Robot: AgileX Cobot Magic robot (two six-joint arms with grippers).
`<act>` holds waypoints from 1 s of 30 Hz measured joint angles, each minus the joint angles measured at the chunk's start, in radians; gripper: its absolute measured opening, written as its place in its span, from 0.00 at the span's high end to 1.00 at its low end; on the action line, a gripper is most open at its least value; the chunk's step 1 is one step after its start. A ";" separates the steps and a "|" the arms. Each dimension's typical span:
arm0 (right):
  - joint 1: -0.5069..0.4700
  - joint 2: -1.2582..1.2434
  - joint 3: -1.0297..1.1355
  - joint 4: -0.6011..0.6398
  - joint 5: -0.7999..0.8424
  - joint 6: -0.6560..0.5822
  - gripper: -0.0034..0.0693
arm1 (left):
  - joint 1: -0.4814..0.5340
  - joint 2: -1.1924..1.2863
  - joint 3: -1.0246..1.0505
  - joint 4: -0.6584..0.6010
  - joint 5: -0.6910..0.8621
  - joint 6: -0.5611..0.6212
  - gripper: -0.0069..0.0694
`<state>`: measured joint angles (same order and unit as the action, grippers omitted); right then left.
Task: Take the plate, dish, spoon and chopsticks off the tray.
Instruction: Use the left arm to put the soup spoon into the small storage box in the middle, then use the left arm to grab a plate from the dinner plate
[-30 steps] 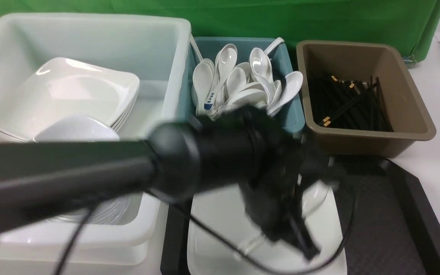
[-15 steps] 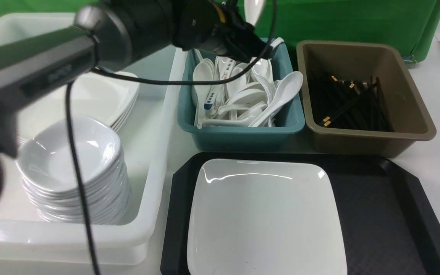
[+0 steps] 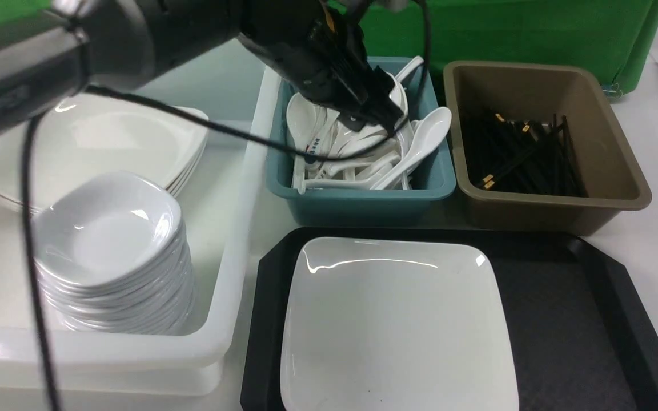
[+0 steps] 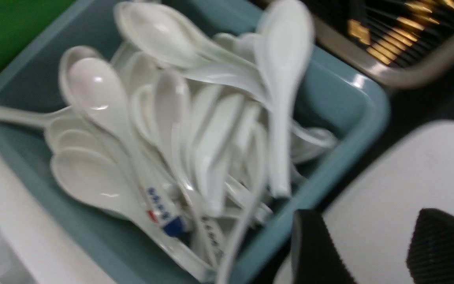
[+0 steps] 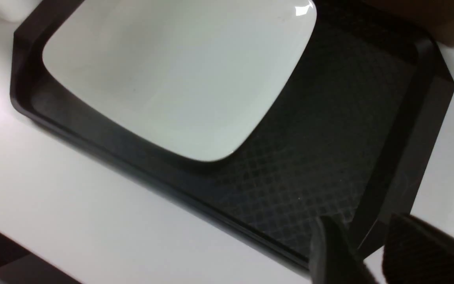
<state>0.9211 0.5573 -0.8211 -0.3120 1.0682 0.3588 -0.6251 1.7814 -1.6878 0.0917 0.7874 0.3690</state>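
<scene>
The large white plate (image 3: 397, 319) lies alone on the left half of the black tray (image 3: 569, 319). My left gripper (image 3: 383, 117) hangs low over the teal tub (image 3: 363, 205). In the left wrist view it (image 4: 373, 252) is open and empty. There a plain white spoon (image 4: 284, 86), blurred, is on top of the spoon pile, apart from my fingers. A small white dish (image 3: 106, 228) tops a stack in the white tub (image 3: 232, 240). Black chopsticks (image 3: 523, 151) lie in the brown tub (image 3: 620, 171). My right gripper (image 5: 363, 256) is open over the tray's corner (image 5: 404, 157).
A stack of large square plates (image 3: 106, 142) sits at the back of the white tub. A spoon with blue marks (image 3: 313, 149) lies among the others. My left arm and its cable cross above the white tub. A green cloth hangs behind the tubs.
My left arm rose from the tray with the spoon and swung back over the teal tub. Its jaws are now empty.
</scene>
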 joint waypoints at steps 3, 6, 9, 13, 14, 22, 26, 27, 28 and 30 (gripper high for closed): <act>0.000 0.000 0.000 0.000 0.000 -0.011 0.63 | -0.077 -0.127 0.171 -0.063 0.058 0.238 0.73; 0.000 0.000 0.000 0.000 0.000 -0.014 0.63 | -0.125 -0.231 0.384 -0.137 0.075 0.450 0.87; 0.000 0.000 0.000 0.000 0.000 -0.023 0.63 | -0.142 -0.301 0.560 -0.182 0.059 0.610 0.86; 0.000 0.000 0.000 0.000 0.000 -0.040 0.63 | -0.142 -0.310 0.685 -0.187 0.021 0.751 0.75; 0.000 0.000 0.000 0.000 0.000 -0.040 0.63 | -0.142 -0.310 0.725 -0.187 -0.024 0.786 0.67; 0.000 0.000 0.000 0.000 -0.001 -0.058 0.63 | -0.142 -0.305 0.822 -0.173 -0.187 0.920 0.28; 0.000 0.000 0.000 0.000 -0.048 -0.065 0.63 | -0.142 -0.269 0.836 -0.167 -0.194 1.001 0.21; 0.000 0.000 0.000 0.000 -0.058 -0.068 0.63 | -0.142 -0.258 0.836 -0.166 -0.203 1.008 0.21; 0.000 0.000 0.000 0.000 -0.066 -0.070 0.63 | -0.142 -0.246 0.836 -0.163 -0.212 1.012 0.21; 0.000 0.000 0.000 0.000 -0.073 -0.074 0.63 | -0.142 -0.230 0.836 -0.145 -0.219 1.013 0.23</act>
<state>0.9211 0.5573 -0.8211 -0.3120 0.9948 0.2851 -0.7674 1.5516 -0.8516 -0.0529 0.5682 1.3816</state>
